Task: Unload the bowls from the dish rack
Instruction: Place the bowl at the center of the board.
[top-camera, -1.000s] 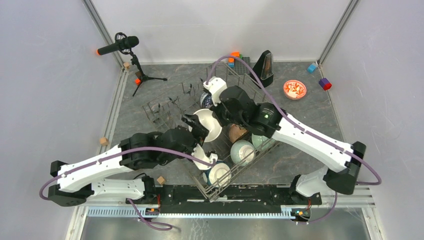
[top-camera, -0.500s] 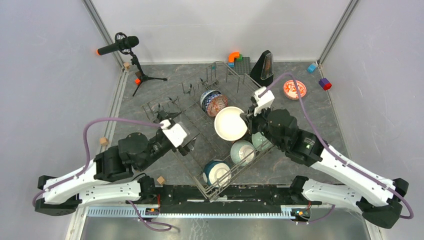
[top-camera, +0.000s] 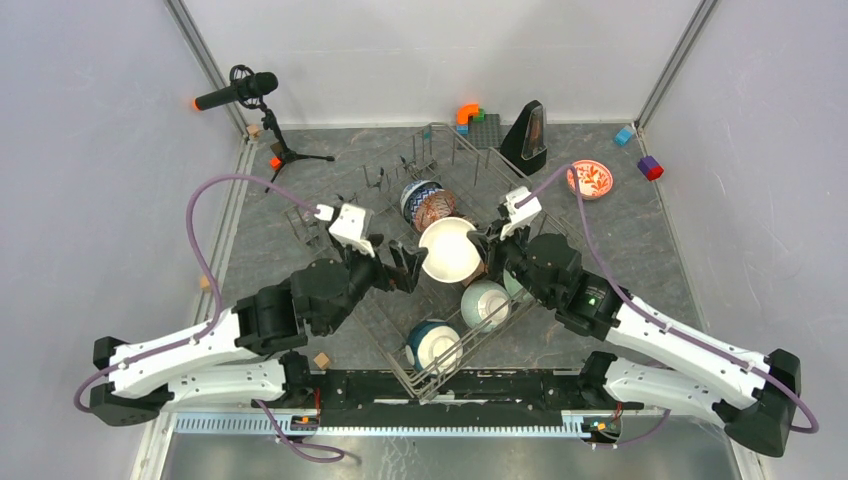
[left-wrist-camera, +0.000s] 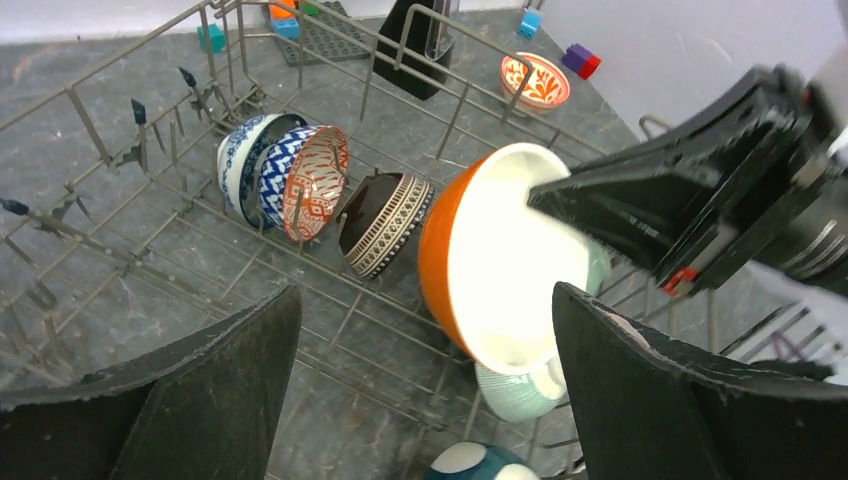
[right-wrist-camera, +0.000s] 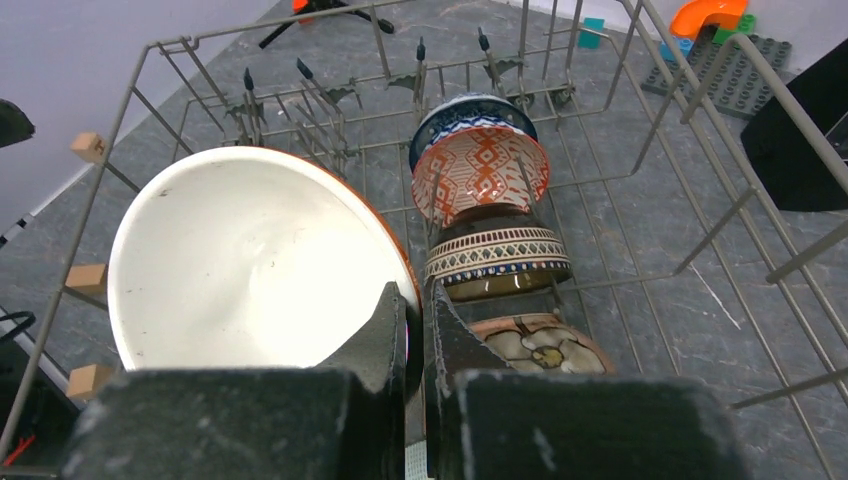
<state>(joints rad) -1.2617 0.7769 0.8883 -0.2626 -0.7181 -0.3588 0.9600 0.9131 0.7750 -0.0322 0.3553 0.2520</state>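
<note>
The right end effector (right-wrist-camera: 415, 300) is clamped on the rim of an orange bowl (right-wrist-camera: 250, 260) with a white inside, holding it tilted over the middle of the grey wire dish rack (top-camera: 385, 322). The left end effector (top-camera: 397, 268) hangs just beside the bowl, fingers spread wide, gripping nothing. A red-lattice bowl (right-wrist-camera: 480, 170), a striped bowl (right-wrist-camera: 497, 260), a mint bowl (top-camera: 485, 303) and a teal bowl (top-camera: 435, 345) stand in the rack. A red-floral bowl (top-camera: 589, 179) rests apart on the bench (top-camera: 640, 240)
</note>
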